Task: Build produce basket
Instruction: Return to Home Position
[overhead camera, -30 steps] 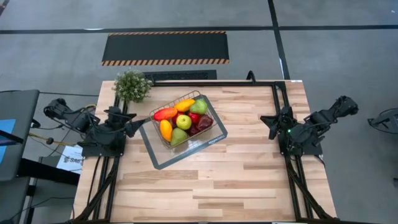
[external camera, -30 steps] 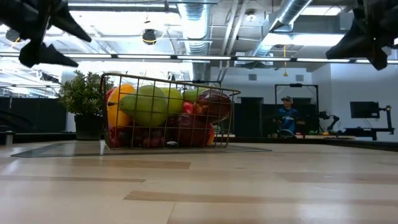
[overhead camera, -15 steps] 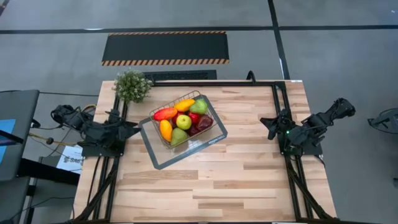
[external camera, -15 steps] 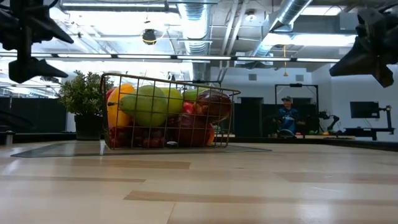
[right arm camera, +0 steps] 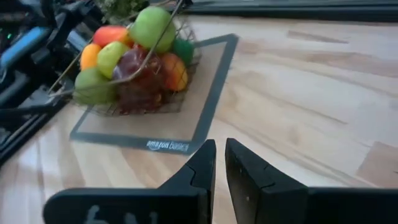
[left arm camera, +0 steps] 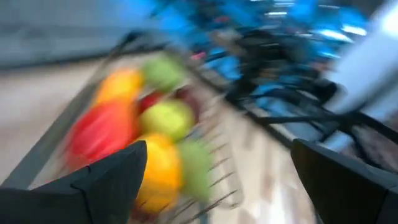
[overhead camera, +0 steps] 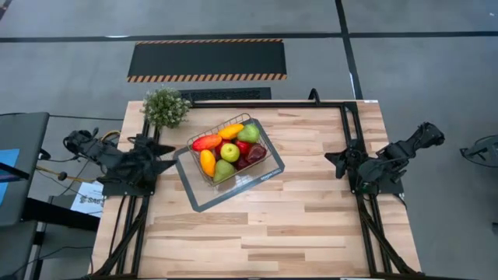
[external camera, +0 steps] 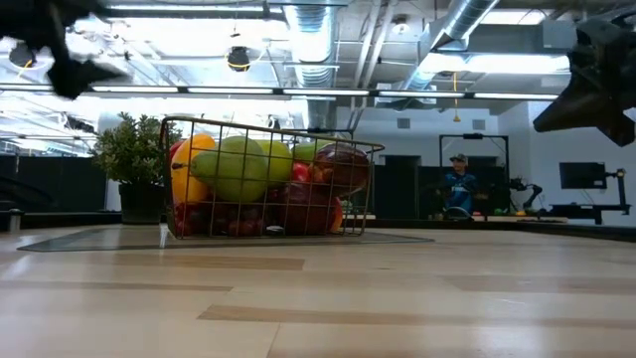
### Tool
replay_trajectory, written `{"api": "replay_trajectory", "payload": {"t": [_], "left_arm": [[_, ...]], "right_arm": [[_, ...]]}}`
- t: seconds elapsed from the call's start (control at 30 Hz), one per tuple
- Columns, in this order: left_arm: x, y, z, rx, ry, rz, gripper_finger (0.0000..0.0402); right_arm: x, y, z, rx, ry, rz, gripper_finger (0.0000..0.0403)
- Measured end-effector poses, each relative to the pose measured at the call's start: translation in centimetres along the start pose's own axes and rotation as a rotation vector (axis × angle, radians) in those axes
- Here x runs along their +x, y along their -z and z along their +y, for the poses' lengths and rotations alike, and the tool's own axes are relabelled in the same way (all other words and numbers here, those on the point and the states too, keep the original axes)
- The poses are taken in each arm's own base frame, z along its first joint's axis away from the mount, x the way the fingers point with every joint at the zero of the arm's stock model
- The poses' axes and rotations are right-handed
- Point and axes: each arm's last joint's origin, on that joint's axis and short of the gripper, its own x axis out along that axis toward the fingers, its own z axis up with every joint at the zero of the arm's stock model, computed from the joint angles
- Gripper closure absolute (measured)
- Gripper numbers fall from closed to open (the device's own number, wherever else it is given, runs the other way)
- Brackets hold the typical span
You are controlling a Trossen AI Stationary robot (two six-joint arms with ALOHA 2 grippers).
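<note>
The silver wire basket stands on a flat grey tray left of the table's middle. It is heaped with produce: red, orange, yellow and green pieces and dark purple grapes. My left gripper hovers open just left of the tray, above the table's left edge. The left wrist view is blurred and shows the fruit between its wide-apart fingers. My right gripper hangs slightly open over the table's right side, well away from the basket.
A bushy green potted plant stands at the far left corner, close behind the basket. Bare wood lies from the tray to the near edge and to the right arm. A black frame runs along the table's far edge and sides. A person stands far back in the room.
My left arm has stayed beside the tray, with its gripper turning. My right gripper has sunk a little lower over the table's right side. The basket and the produce have stayed where they were.
</note>
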Motion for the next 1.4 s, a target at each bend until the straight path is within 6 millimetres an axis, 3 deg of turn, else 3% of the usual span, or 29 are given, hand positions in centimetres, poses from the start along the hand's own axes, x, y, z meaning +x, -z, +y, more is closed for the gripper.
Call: {"api": "replay_trajectory", "payload": {"t": [0.1,0.2,0.6,0.87,1.03,1.33,1.4], "left_arm": [[-0.1,-1.1,-1.5,0.17,0.184,-0.069,0.0017],[0.3,-0.6,-2.0,0.307,0.316,-0.139,0.0017],[4.1,6.5,-0.4,0.353,0.498,-0.144,0.0017],[4.2,7.1,-0.1,0.384,0.482,-0.081,0.0017],[4.3,7.1,-0.1,0.516,0.477,-0.114,0.0017],[4.3,7.2,0.0,0.583,0.472,-0.13,0.0017],[4.3,7.2,0.0,0.561,0.473,-0.126,0.0017]], "right_arm": [[-0.1,0.1,0.2,-0.064,-0.03,0.023,0.0343],[-0.1,0.2,0.2,-0.134,-0.029,0.006,0.0343],[1.7,3.8,-0.7,-0.161,-0.071,-0.122,0.0343],[1.0,3.5,-0.6,-0.276,-0.119,-0.205,0.0343],[0.7,3.3,-0.7,-0.356,-0.085,-0.273,0.0343],[0.7,3.3,-0.8,-0.461,-0.067,-0.283,0.0343],[0.7,3.3,-0.8,-0.394,-0.053,-0.302,0.0343]]}}
